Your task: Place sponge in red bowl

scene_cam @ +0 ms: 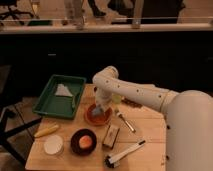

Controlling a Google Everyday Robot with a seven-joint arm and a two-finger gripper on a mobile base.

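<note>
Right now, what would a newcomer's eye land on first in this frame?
The big white arm reaching in from the right, with its gripper low over the red bowl at the middle of the table. Next come the green tray at the back left and the dark bowl holding something orange near the front edge.

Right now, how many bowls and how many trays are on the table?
Bowls: 2, the red bowl and the dark bowl.
Trays: 1, the green tray.
Total: 3.
The gripper is down over the red bowl.
</note>
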